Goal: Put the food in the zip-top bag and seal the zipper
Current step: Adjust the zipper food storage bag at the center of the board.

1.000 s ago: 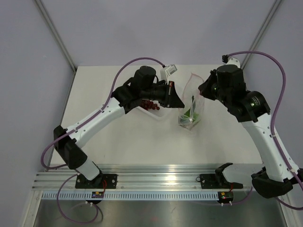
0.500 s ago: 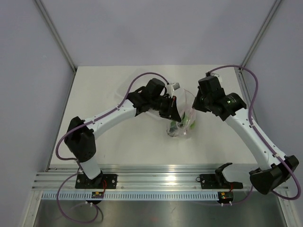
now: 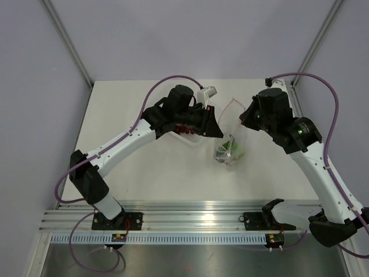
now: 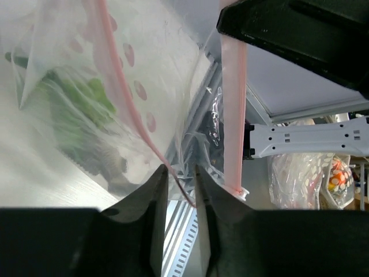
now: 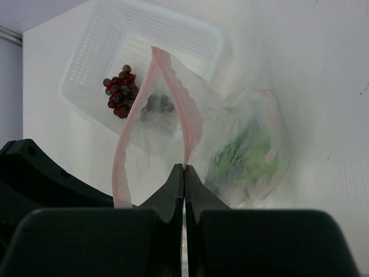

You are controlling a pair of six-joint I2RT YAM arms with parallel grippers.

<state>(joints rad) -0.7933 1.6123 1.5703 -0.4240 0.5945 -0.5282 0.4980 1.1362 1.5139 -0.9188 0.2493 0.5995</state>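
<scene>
The white surface is carrying everything but the bag. The left arm is reaching in from 7 o'clock and the right arm from 4 o'clock, both bending toward the middle.

The white tray, a perforated basket, is sitting just beside the zip-top bag, at the bag's 9 o'clock in the overhead view, and it is largely covered there by the left arm's wrist. The bag is hanging near the centre of the surface with its mouth up and gaping and its bottom hanging above the surface.

The left end effector is hovering at the bag's 10 o'clock. Its jaws are standing released, slightly parted, with one pink mouth edge running loosely into the gap. The right end effector, at the bag's 1 o'clock, is clenched on the zipper, holding that pink strip up.

The lettuce piece is lying inside the bag, low down. The grape bunch is lying in the tray, outside the bag. Something dark is showing through the plastic beside it, too blurred to identify.
</scene>
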